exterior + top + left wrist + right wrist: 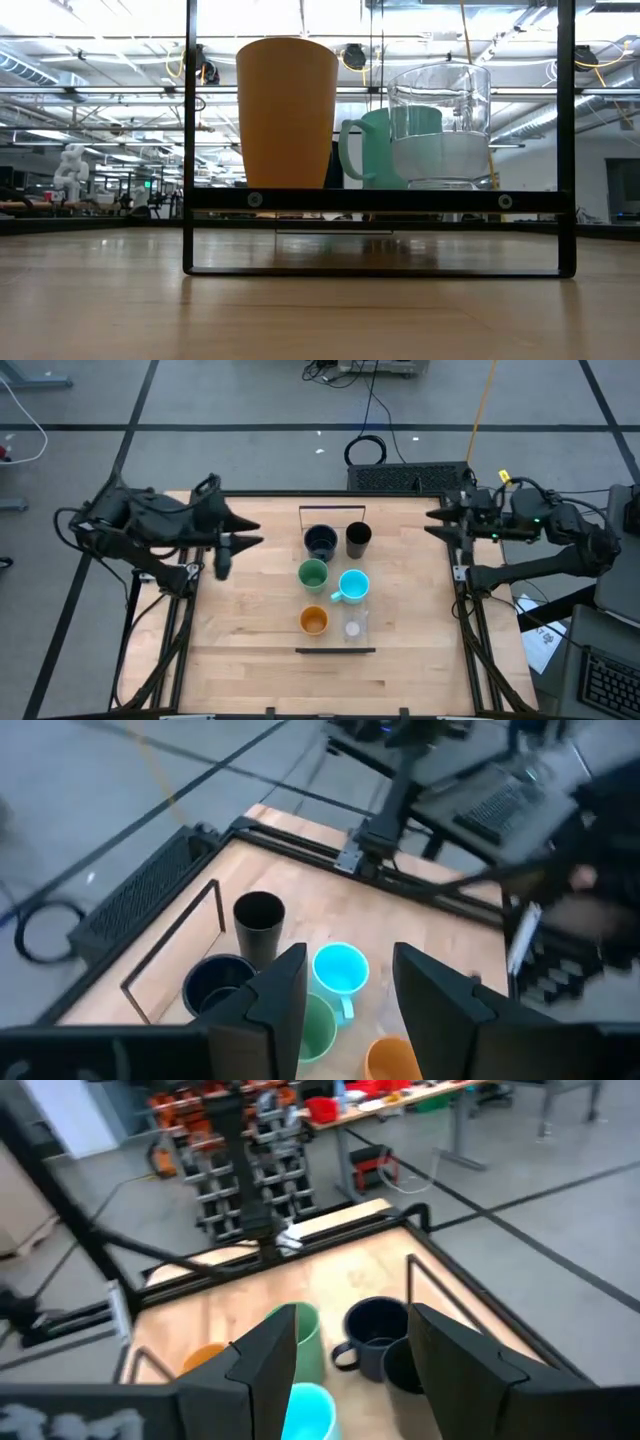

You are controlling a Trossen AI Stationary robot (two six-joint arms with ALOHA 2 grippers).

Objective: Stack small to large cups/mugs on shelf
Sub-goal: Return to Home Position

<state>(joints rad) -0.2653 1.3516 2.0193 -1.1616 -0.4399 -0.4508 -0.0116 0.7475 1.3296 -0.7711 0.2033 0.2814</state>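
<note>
Between the two grippers the shelf (335, 650) carries all six cups (313, 574), dark mug (320, 541) and tall black cup (358, 538) nearest the fingertips. Left gripper (258, 533) and right gripper (430, 522) are both partly open, empty. A low swing homeward could clip one — packed tight, its neighbours would topple too.

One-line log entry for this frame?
cups: all six on shelf | left tool: open, left of shelf | right tool: open, right of shelf
</note>
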